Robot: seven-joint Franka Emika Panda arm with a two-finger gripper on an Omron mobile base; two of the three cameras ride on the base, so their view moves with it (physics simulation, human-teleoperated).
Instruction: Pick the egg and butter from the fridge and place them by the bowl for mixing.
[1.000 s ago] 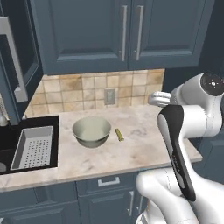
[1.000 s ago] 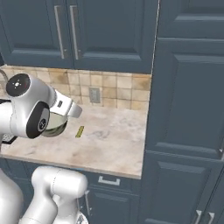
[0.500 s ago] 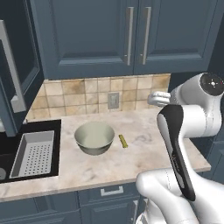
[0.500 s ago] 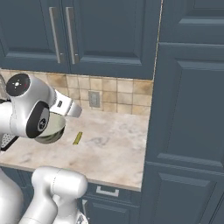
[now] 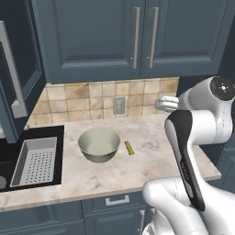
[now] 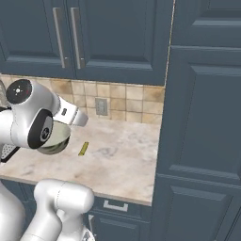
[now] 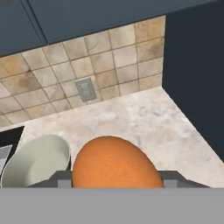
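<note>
1. Orange-brown egg (image 7: 116, 162) sits clamped in the gripper (image 7: 117, 177), above the counter (image 7: 148, 127) near the bowl (image 7: 37, 161).
2. It looks light, smooth and fragile, so I would squeeze its middle gently.
3. Butter (image 5: 130, 147) lies just beside the bowl.

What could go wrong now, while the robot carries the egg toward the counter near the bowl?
1. The egg sits between the gripper fingers above the counter. It is smooth and round, so it might slip out and crack.
2. The butter already lies close beside the bowl. Coming down there, the gripper could push the stick or knock the bowl.
3. Once set down, the egg may roll toward the counter's edge.
</note>
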